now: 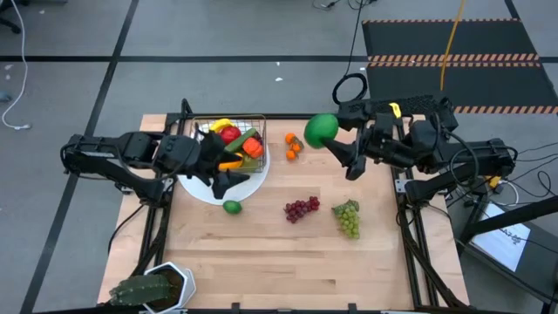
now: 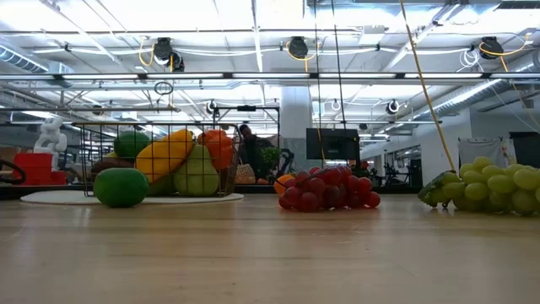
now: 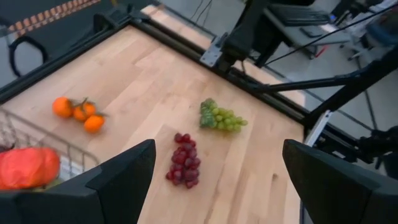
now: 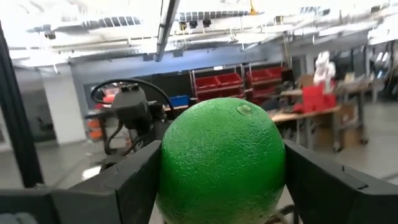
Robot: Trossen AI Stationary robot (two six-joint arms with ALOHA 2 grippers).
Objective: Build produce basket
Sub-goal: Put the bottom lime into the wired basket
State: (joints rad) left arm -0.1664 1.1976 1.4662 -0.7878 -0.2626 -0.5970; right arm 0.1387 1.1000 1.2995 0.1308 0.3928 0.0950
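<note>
The wire basket [image 1: 235,139] stands on a round white plate [image 1: 202,190] at the table's far left and holds several pieces of produce, among them a red one, a yellow one and an orange one. My left gripper [image 1: 223,166] hovers open over the plate beside the basket, with nothing between its fingers [image 3: 127,177]. My right gripper [image 1: 330,138] is high above the table's far middle, shut on a large round green citrus fruit [image 1: 321,129]. A small lime [image 1: 232,207], red grapes [image 1: 301,208], green grapes [image 1: 348,217] and small oranges [image 1: 292,146] lie loose on the wood. My right gripper pinches the green citrus fruit between its two fingers [image 4: 124,180], one on each opposite side of the ball [image 4: 173,168]. The fingers come about level from the table's right side. The fruit is lifted well clear of the table, its stem dimple [image 4: 244,110] facing up.
A spiky potted plant [image 1: 153,288] stands at the near left corner. In the low view the lime [image 2: 121,187] lies in front of the basket [image 2: 169,160], with the red grapes [image 2: 329,187] and green grapes [image 2: 494,187] to the right. The near half of the table is bare wood.
</note>
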